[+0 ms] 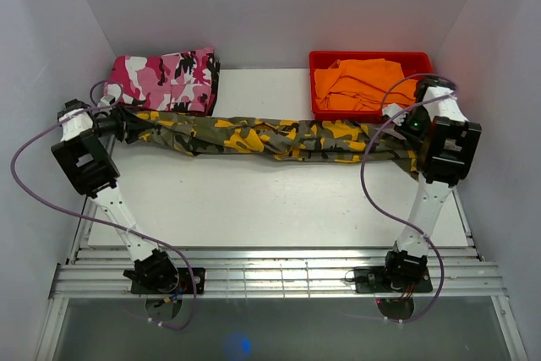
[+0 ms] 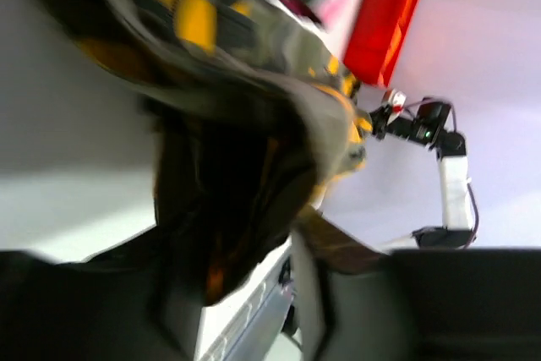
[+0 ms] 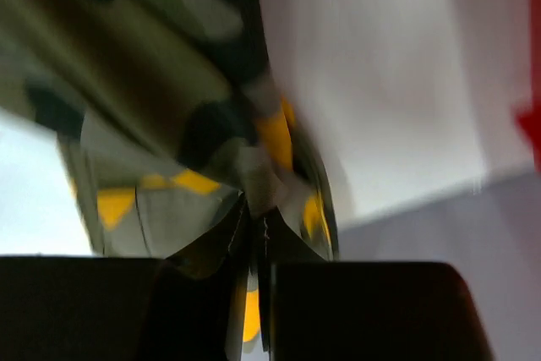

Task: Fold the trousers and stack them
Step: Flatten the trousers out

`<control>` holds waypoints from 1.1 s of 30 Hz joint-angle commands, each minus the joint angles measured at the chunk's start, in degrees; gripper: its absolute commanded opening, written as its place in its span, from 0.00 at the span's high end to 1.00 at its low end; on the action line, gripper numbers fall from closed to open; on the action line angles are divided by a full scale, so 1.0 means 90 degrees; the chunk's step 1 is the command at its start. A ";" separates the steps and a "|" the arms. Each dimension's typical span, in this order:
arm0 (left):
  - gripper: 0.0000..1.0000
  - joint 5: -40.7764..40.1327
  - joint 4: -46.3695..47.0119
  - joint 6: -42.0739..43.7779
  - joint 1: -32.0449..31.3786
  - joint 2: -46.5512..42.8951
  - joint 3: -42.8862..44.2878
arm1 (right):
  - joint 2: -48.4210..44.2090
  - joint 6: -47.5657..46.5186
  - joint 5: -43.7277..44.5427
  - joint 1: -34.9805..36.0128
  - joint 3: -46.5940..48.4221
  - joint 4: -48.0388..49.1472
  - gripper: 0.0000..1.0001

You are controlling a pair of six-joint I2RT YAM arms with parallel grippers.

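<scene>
The olive, orange-yellow and black camouflage trousers [image 1: 270, 137] hang bunched in a long band across the table's far half, stretched between my two grippers. My left gripper [image 1: 127, 127] is at their left end. In the left wrist view its jaws [image 2: 279, 293] stand apart, the table's rails show through the gap, and the dark cloth [image 2: 254, 65] drapes over the left finger. My right gripper [image 1: 404, 134] holds the right end. In the right wrist view its jaws [image 3: 258, 234] are shut on a pinched fold of the trousers [image 3: 152, 82].
Folded pink, white and black camouflage trousers [image 1: 165, 80] lie at the back left, just behind the left gripper. A red bin [image 1: 372, 58] holding an orange garment [image 1: 359, 84] stands at the back right, close to the right arm. White walls enclose the table.
</scene>
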 commanded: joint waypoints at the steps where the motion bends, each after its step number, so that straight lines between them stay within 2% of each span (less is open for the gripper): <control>1: 0.47 -0.0059 0.1393 -0.1185 0.0096 0.0493 0.0787 | 0.0494 0.0761 0.0564 0.0412 0.0462 0.0207 0.92; 2: 0.35 -0.0282 0.1403 -0.0982 0.0096 0.0543 0.0934 | 0.0514 0.0829 0.0642 0.0548 0.0404 0.0276 0.92; 4: 0.28 -0.0449 0.1423 -0.0621 0.0116 0.0330 0.0975 | 0.0515 0.0888 0.0691 0.0647 0.0169 0.0519 0.92; 5: 0.25 -0.0508 0.1423 -0.0097 0.0116 0.0174 0.0887 | 0.0514 0.0956 0.0672 0.0705 0.0130 0.0569 0.92; 6: 0.23 -0.0731 0.1481 0.0150 0.0125 -0.0031 0.0712 | 0.0524 0.1005 0.0681 0.0725 0.0081 0.0589 0.92; 7: 0.22 -0.0762 0.1588 0.0394 0.0125 -0.0555 0.0111 | 0.0534 0.1044 0.0701 0.0745 0.0061 0.0637 0.92; 8: 0.22 -0.0724 0.1666 0.0783 0.0135 -0.0831 -0.0224 | 0.0534 0.1074 0.0730 0.0774 0.0042 0.0657 0.92; 9: 0.22 -0.0646 0.1628 0.1619 0.0135 -0.1114 -0.0536 | 0.0515 0.1113 0.0750 0.0774 -0.0026 0.0686 0.92; 12: 0.21 -0.0811 0.1716 0.2727 0.0135 -0.2266 -0.1972 | 0.0495 0.1162 0.0828 0.0774 -0.0114 0.0891 0.92; 13: 0.22 -0.0859 0.1726 0.3552 0.0135 -0.2521 -0.2323 | 0.0495 0.1210 0.0838 0.0774 -0.0134 0.0901 0.92; 14: 0.23 -0.0937 0.1822 0.3802 0.0145 -0.2765 -0.2994 | 0.0485 0.1230 0.0809 0.0774 -0.0134 0.0892 0.92; 16: 0.25 -0.1084 0.2262 0.4319 0.0155 -0.3264 -0.3496 | 0.0446 0.1269 0.0750 0.0774 -0.0134 0.0882 0.92; 19: 0.26 -0.0958 0.2292 0.5003 0.0242 -0.3276 -0.3782 | 0.0358 0.1299 0.0691 0.0774 -0.0183 0.0872 0.92; 21: 0.26 -0.0841 0.2108 0.5307 0.0427 -0.2878 -0.3511 | 0.0222 0.1299 0.0681 0.0774 -0.0309 0.0911 0.92; 22: 0.26 -0.0637 0.1855 0.5599 0.0544 -0.2681 -0.3305 | 0.0173 0.1289 0.0681 0.0765 -0.0368 0.0930 0.92; 23: 0.26 -0.0113 0.0876 0.6694 0.0642 -0.2457 -0.3042 | 0.0115 0.1269 0.0720 0.0755 -0.0465 0.0940 0.92; 24: 0.30 0.0056 -0.0603 0.8445 0.0798 -0.2020 -0.2469 | -0.0031 0.1221 0.0740 0.0707 -0.0524 0.0921 0.92; 25: 0.33 -0.0126 -0.1246 0.9227 0.0819 -0.1629 -0.1961 | -0.0274 0.1172 0.0682 0.0600 -0.0689 0.0863 0.92; 27: 0.47 -0.0596 -0.2158 0.9877 0.1032 -0.1342 -0.1605 | -0.1054 0.0774 0.0536 0.0327 -0.1516 0.0872 0.92; 29: 0.62 -0.0848 -0.2151 1.0248 0.1180 -0.1593 -0.1943 | -0.1952 0.0179 0.0457 0.0209 -0.2735 0.0940 0.92; 30: 0.60 -0.0995 -0.2064 1.0299 0.1180 -0.1731 -0.2187 | -0.2662 -0.0250 0.0447 0.0208 -0.3805 0.1018 0.92; 31: 0.37 -0.0513 -0.2015 0.9632 0.1180 -0.1684 -0.1745 | -0.2940 -0.0447 0.0631 0.0237 -0.4260 0.1115 0.64; 32: 0.29 -0.0286 -0.1976 0.9355 0.1132 -0.1635 -0.1180 | -0.2972 -0.0565 0.0372 0.0092 -0.3946 0.0787 0.36; 33: 0.25 -0.0400 -0.1714 0.8607 0.0919 -0.1673 -0.0855 | -0.2866 -0.0586 0.0021 -0.0112 -0.3295 0.0398 0.10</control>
